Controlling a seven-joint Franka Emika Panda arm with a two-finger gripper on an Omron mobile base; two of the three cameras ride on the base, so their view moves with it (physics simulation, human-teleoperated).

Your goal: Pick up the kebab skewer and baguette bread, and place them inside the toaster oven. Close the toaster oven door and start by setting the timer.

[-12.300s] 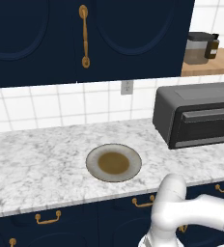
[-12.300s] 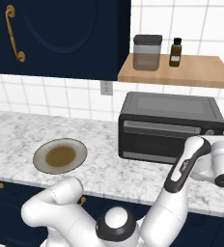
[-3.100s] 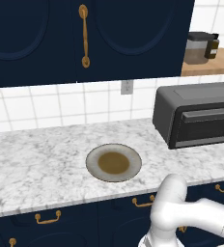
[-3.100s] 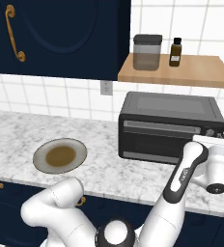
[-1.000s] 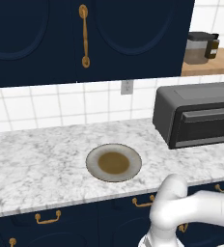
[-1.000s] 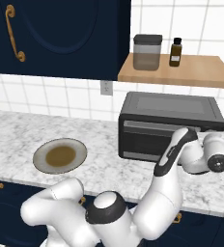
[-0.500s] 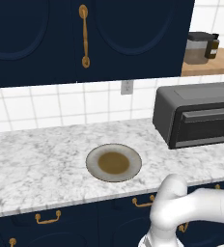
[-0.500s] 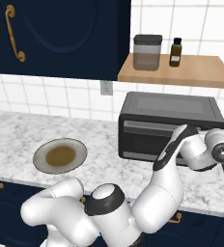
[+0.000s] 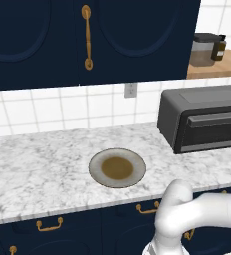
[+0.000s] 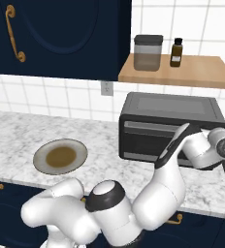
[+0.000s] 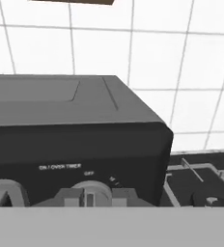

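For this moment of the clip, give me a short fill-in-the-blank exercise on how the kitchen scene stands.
1. The toaster oven door is ____.
2. The round plate lies on the marble ____.
3. A jar and a small dark bottle stand on the wooden ____.
4. In the hand view, the white lettering above the knob says ON / OVER ____.

Missing words: closed; counter; shelf; TIMER

Even, soft rendered light; hand view blurry.
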